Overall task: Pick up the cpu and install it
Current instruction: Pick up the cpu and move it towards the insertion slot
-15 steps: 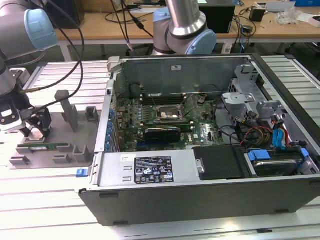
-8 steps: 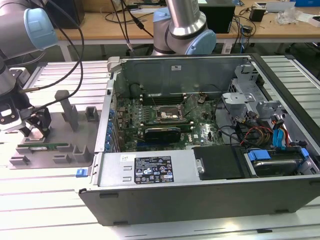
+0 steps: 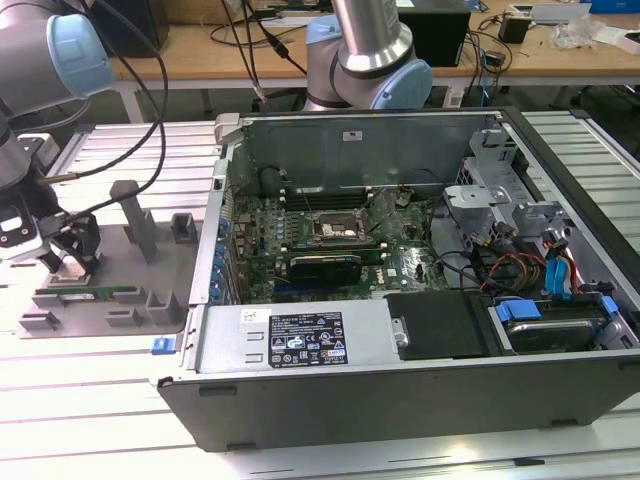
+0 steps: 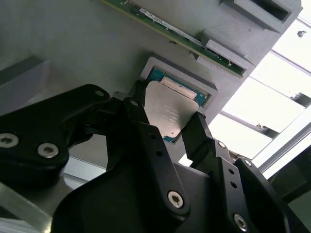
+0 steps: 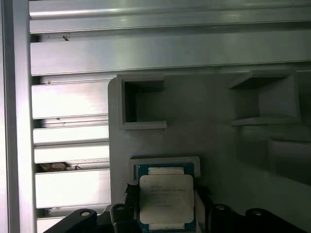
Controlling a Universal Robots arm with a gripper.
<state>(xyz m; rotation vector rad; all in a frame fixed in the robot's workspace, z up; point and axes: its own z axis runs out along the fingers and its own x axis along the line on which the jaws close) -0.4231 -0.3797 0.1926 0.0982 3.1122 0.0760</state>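
Observation:
The cpu (image 5: pixel 166 198) is a small square chip with a silver top and a green rim. It lies in a shallow pocket of the grey holder tray (image 3: pixel 150 262) at the exterior view's left, outside the computer case. My gripper (image 3: pixel 68 262) is down on that tray. In the second wrist view its black fingers (image 4: pixel 146 127) press against two opposite edges of the cpu (image 4: pixel 169 112), so the gripper (image 4: pixel 167 127) is shut on the chip, which rests in its pocket. The black-and-metal socket (image 3: pixel 335 228) sits on the motherboard inside the case.
The open computer case (image 3: pixel 400 380) fills the middle and right, with drive cages and cables on its right side. A green memory stick (image 4: pixel 160 25) lies in a slot on the tray beside the cpu pocket. Grey posts (image 3: pixel 135 215) rise from the tray. A second arm's base (image 3: pixel 368 60) stands behind the case.

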